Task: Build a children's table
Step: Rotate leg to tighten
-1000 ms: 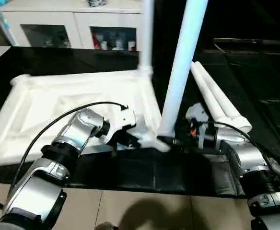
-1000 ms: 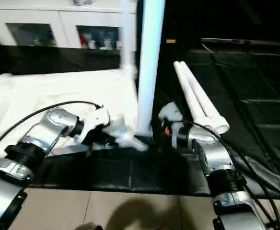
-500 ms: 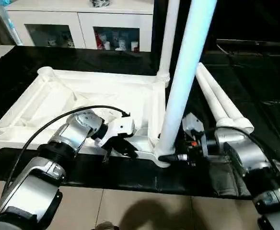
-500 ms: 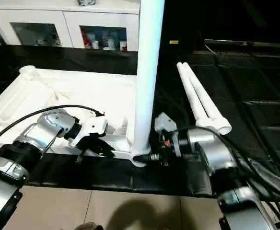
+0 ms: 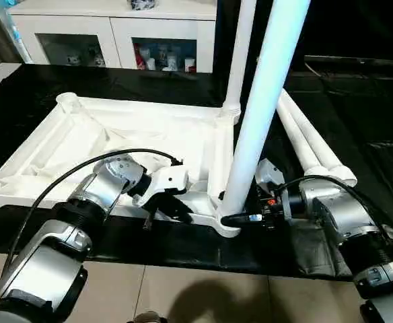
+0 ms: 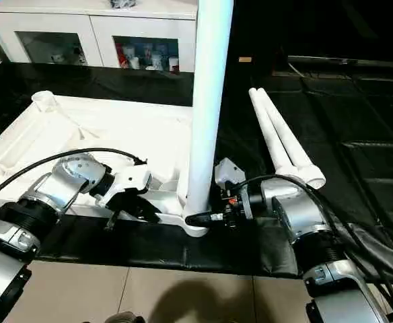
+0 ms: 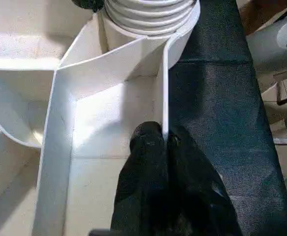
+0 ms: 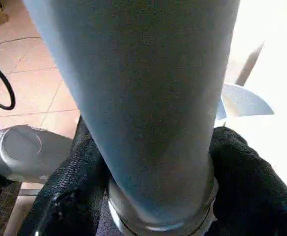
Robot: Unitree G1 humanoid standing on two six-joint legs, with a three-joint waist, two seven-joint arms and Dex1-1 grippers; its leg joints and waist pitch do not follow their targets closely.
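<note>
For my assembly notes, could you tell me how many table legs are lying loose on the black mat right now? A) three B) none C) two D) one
C: two loose legs lie side by side on the black mat, to the right of the table top, while two others stand upright in its sockets.
</note>
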